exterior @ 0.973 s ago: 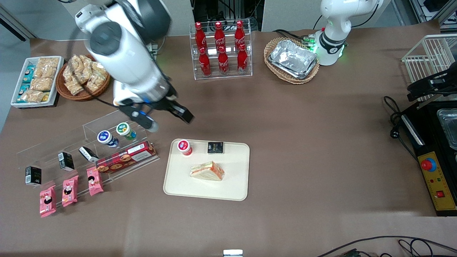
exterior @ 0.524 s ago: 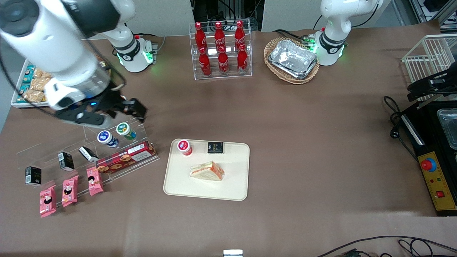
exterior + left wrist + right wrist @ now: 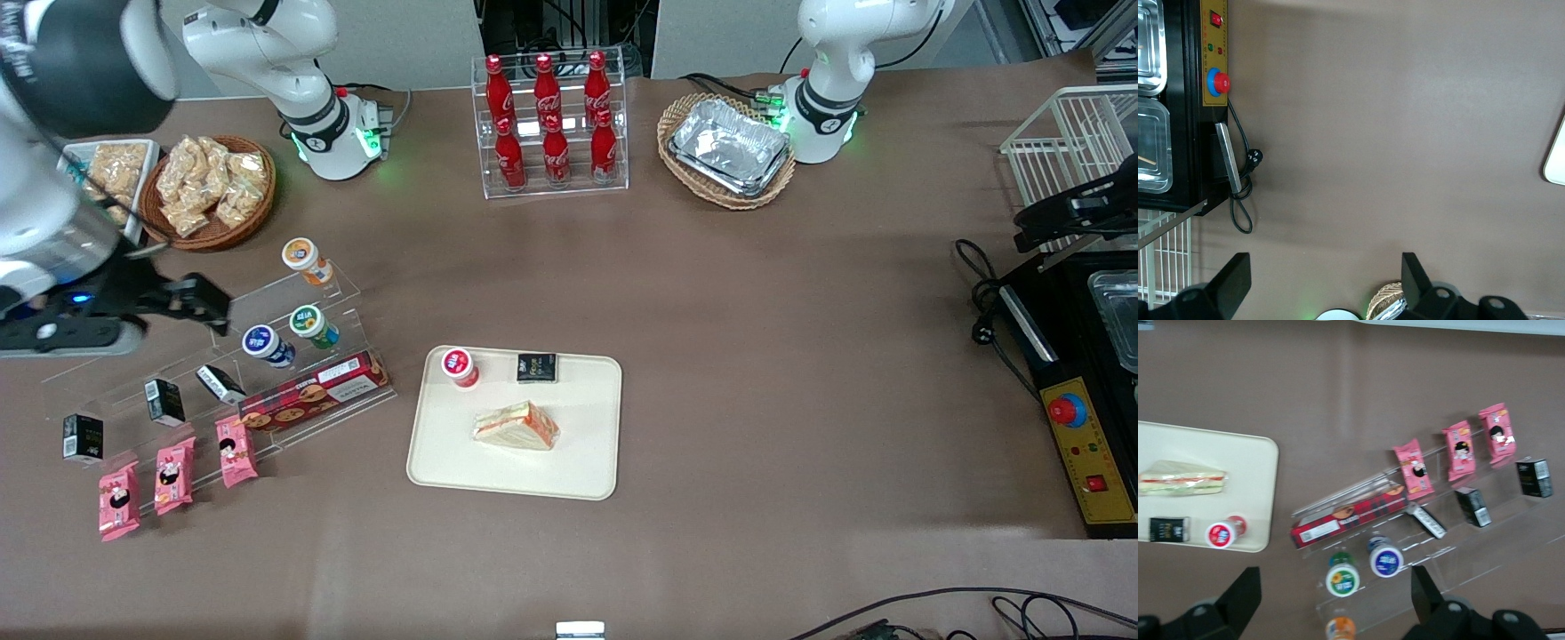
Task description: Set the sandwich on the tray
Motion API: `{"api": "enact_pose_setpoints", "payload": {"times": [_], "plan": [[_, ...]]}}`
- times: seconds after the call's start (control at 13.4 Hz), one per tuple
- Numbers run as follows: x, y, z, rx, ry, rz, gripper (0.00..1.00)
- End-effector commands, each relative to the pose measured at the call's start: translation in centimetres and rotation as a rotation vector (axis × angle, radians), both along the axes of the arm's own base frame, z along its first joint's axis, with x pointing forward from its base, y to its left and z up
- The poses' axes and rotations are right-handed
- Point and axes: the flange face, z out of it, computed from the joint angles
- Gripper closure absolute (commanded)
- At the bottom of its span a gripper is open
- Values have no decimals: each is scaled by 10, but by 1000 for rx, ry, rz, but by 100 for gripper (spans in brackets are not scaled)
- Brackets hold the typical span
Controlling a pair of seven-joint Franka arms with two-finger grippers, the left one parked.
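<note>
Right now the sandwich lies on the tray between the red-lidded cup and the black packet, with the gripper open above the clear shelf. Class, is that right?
Not quite. The front view shows the sandwich on the tray nearer the camera than the red-lidded cup and black packet, not between them. The gripper is open above the clear shelf.

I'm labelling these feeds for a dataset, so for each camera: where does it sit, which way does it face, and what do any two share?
Front view: high up, looking down at the table; shows the tray with the sandwich on it, and the working arm's pincer, open, above the clear shelf.
Right wrist view: on the working arm, looking down past its open pincer at the shelf, tray and sandwich.
Left wrist view: on the parked arm, looking down at bare table and a control box.
Front and right wrist views share the tray, sandwich and shelf.
</note>
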Motion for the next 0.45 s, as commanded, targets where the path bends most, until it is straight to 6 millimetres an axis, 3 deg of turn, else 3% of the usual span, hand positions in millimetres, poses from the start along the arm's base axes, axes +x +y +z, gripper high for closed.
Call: {"api": "enact_pose_setpoints", "payload": {"times": [0.0, 0.37], "plan": [[-1, -39, 4, -21, -16, -6, 0], [4, -68, 1, -22, -23, -55, 0]]}}
